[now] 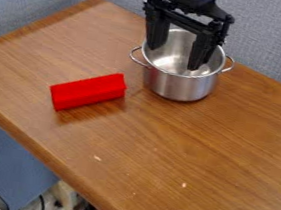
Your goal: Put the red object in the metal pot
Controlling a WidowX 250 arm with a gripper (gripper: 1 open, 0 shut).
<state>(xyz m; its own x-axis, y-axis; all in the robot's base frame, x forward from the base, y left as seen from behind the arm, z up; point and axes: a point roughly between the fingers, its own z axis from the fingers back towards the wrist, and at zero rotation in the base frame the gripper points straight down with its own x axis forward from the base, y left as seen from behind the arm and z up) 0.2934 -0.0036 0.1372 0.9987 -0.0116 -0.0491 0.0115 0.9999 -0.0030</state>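
The red object [87, 91] is a bright-red rectangular block lying flat on the wooden table [212, 180], left of centre. The metal pot [178, 77] is a small shiny steel pot with side loop handles, standing behind and to the right of the block. My gripper [183, 45] hangs directly over the pot, its black fingers spread wide on either side of the pot's opening with nothing between them. The block lies well clear of the gripper, to its lower left.
The table's near edge runs diagonally from the left side down to the bottom right, with floor and cables below it. A grey wall stands behind the pot.
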